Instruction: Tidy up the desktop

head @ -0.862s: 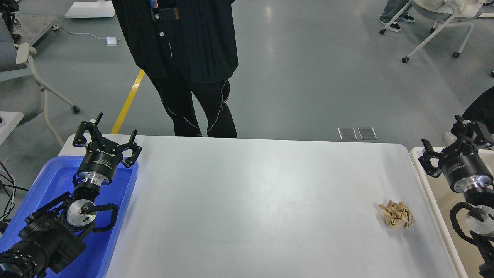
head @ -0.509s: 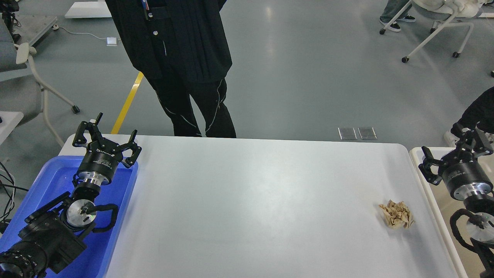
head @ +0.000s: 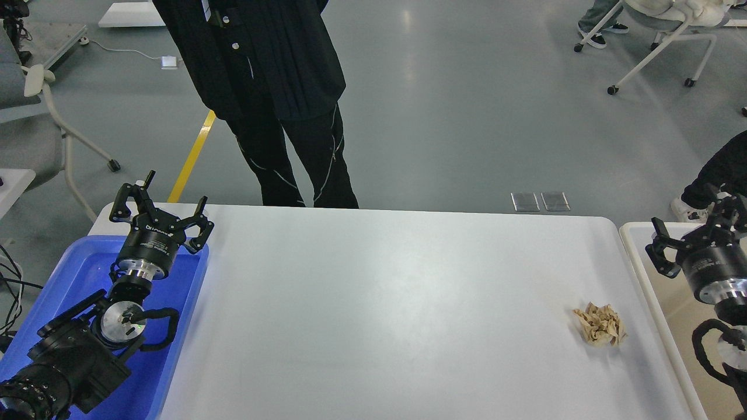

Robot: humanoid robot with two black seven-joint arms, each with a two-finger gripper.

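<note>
The white desktop [head: 385, 303] fills the middle of the head view. A crumpled tan paper wad [head: 600, 324] lies on it near the right edge. My left gripper [head: 159, 205] is open and empty, held above the far end of the blue tray [head: 64, 280] at the desktop's left. My right gripper [head: 697, 224] is open and empty, held above the cream-white bin [head: 642, 262] to the right of the desktop, up and to the right of the wad.
A person in black [head: 274, 99] stands just beyond the far edge of the desktop. Office chairs stand at the left [head: 52, 128] and at the far right [head: 665, 41]. A seated person's leg [head: 718, 169] is beyond the bin.
</note>
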